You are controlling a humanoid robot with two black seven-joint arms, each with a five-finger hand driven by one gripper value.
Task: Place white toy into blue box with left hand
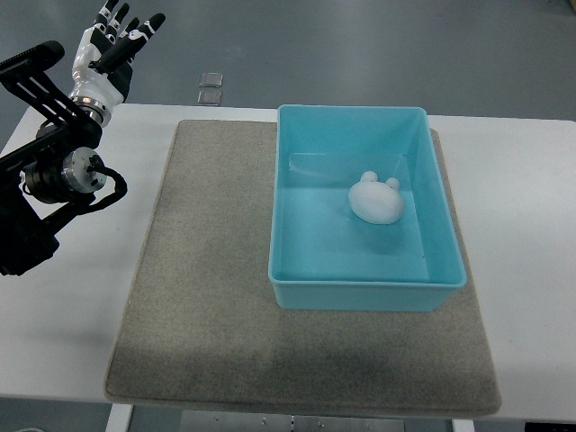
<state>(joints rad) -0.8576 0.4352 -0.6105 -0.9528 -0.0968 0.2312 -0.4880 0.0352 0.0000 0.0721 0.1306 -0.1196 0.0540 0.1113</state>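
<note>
Grey floor fills the top of the frame, with two small pale squares (211,87) lying on it just beyond the white counter (531,198). Across most of the counter lies a grey felt mat (207,306), and on its right half sits the blue box (364,297), an open rectangular tub. Inside it, right of centre on the bottom, rests the white toy (376,199), a rounded lump with two small ear-like bumps pointing to the upper edge of the frame.

At the upper left, the left robot hand (112,45) is raised beyond the counter's far corner, fingers (148,22) spread wide and pointing up-right, holding nothing. Its black arm runs down the left edge of the frame, well apart from the box.
</note>
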